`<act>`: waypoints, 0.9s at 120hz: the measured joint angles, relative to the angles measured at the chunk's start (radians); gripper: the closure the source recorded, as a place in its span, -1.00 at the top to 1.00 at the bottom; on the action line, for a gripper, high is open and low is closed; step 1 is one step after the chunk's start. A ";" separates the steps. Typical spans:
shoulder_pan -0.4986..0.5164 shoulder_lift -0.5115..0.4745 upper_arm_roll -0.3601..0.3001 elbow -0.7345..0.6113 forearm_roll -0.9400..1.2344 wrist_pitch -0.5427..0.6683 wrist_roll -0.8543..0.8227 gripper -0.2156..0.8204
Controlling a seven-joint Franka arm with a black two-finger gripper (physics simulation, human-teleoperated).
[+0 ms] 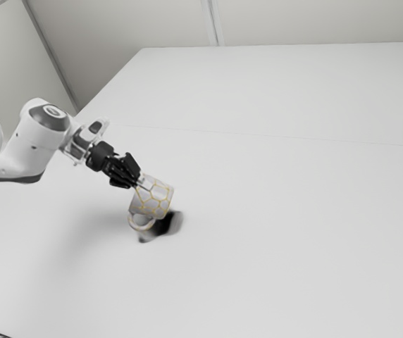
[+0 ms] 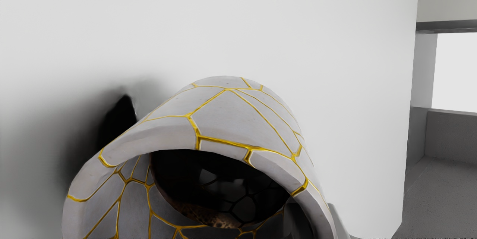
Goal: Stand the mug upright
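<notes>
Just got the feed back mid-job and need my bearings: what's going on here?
The arm's gripper is shut on the wall of a pale mug with gold lines, one finger inside the rim and the other outside. The mug is tilted over the table, mouth toward the gripper, handle on its low side. It isn't upright; I can't tell whether it touches the table.

An indoor room is suggested by plain, pale walls (image 1: 8, 60) around a broad white table (image 1: 293, 232); its exact kind cannot be told.
</notes>
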State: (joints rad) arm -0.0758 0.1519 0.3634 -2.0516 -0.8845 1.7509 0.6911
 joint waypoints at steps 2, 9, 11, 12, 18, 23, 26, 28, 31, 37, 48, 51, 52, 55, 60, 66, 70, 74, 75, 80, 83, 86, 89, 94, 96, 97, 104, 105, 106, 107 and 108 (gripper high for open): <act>-0.004 -0.009 0.000 0.000 0.014 0.005 -0.002 -0.92; -0.022 -0.035 0.000 -0.002 0.064 0.028 -0.009 -0.92; -0.029 -0.042 0.000 -0.003 0.081 0.036 -0.011 -0.92; -0.033 -0.046 0.000 -0.003 0.089 0.041 -0.012 -0.92; -0.049 -0.065 -0.008 -0.009 0.143 0.072 -0.019 -0.93; -0.057 -0.082 -0.024 -0.020 0.195 0.103 -0.024 -0.93; -0.064 -0.094 -0.032 -0.028 0.232 0.121 -0.031 -0.93; -0.068 -0.103 -0.038 -0.032 0.259 0.131 -0.036 -0.93; -0.070 -0.119 -0.052 -0.036 0.304 0.145 -0.044 -0.93; -0.080 -0.149 -0.072 -0.046 0.390 0.169 -0.065 -0.93; -0.099 -0.208 -0.110 -0.099 0.534 0.225 -0.106 -0.93; -0.106 -0.218 -0.116 -0.108 0.577 0.239 -0.119 -0.93; -0.108 -0.221 -0.117 -0.110 0.590 0.244 -0.123 -0.93; -0.116 -0.230 -0.121 -0.119 0.630 0.258 -0.135 -0.93; -0.125 -0.244 -0.132 -0.132 0.700 0.279 -0.159 -0.93; -0.138 -0.252 -0.151 -0.140 0.783 0.298 -0.189 -0.93; -0.154 -0.253 -0.158 -0.143 0.831 0.308 -0.211 -0.93; -0.171 -0.249 -0.163 -0.143 0.870 0.317 -0.232 -0.93; -0.174 -0.248 -0.163 -0.143 0.879 0.319 -0.237 -0.93; -0.187 -0.238 -0.166 -0.143 0.916 0.326 -0.263 -0.93; -0.191 -0.231 -0.166 -0.142 0.932 0.330 -0.278 -0.93; -0.194 -0.223 -0.167 -0.141 0.946 0.333 -0.292 -0.93; -0.195 -0.216 -0.167 -0.140 0.959 0.336 -0.306 -0.93; -0.195 -0.210 -0.167 -0.139 0.986 0.340 -0.331 -0.93; -0.195 -0.208 -0.167 -0.139 0.999 0.341 -0.342 -0.93; -0.196 -0.207 -0.168 -0.139 1.005 0.342 -0.347 -0.93; -0.202 -0.194 -0.169 -0.139 1.038 0.345 -0.384 -0.93; -0.203 -0.192 -0.169 -0.139 1.042 0.345 -0.389 -0.93; -0.204 -0.190 -0.169 -0.138 1.045 0.346 -0.394 -0.93; -0.205 -0.188 -0.169 -0.138 1.048 0.346 -0.399 -0.93; -0.207 -0.186 -0.169 -0.138 1.051 0.346 -0.404 -0.93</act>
State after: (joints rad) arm -0.2824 -0.0346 0.1946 -2.1899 0.1666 2.0970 0.2869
